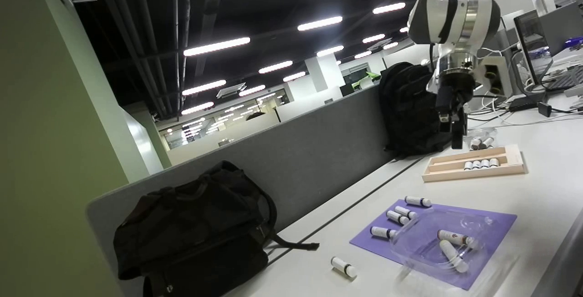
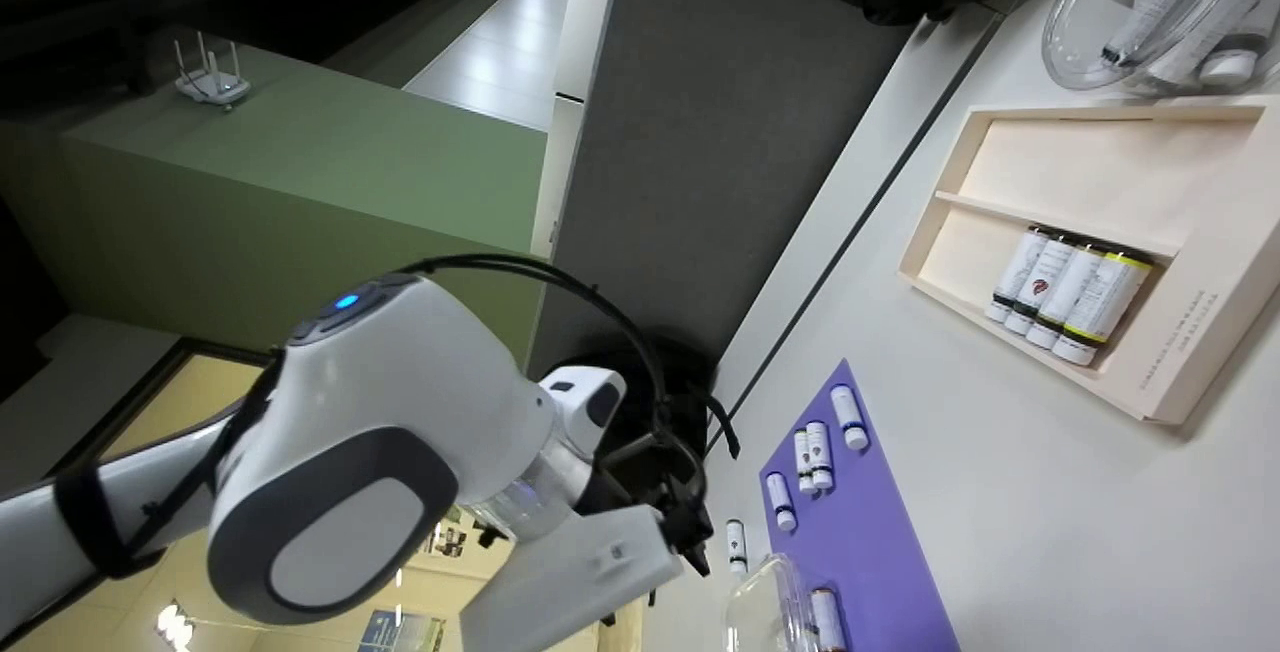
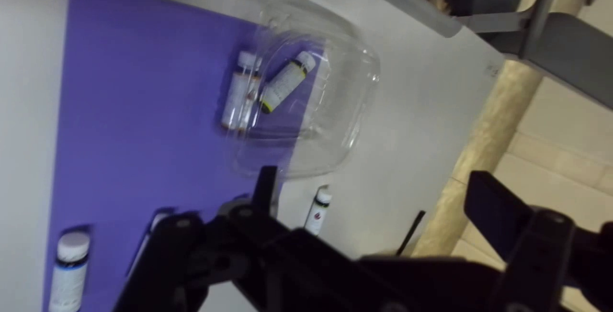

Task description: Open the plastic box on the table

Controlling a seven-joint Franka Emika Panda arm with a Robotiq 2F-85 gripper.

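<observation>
A clear plastic box (image 1: 426, 263) lies on the purple mat's edge, also in the wrist view (image 3: 357, 111); two small bottles show in or through it. A second clear plastic box (image 2: 1075, 42) holds several bottles behind the tan-beige case; it also shows in an exterior view (image 1: 491, 134). The tan-beige case (image 2: 1215, 322) is open on top, with several bottles in one compartment. All stand on the pale table (image 1: 483, 197). My gripper (image 1: 451, 135) hangs above the table, touching nothing. In the wrist view the gripper's fingers (image 3: 373, 192) are wide apart with nothing between them.
The purple mat (image 3: 139, 87) carries several small bottles. A loose bottle (image 1: 344, 267) lies beside it. A black backpack (image 1: 196, 238) and another black backpack (image 1: 410, 110) lean on the grey partition (image 1: 328, 146). A laptop (image 1: 533, 46) and cables are at the far end.
</observation>
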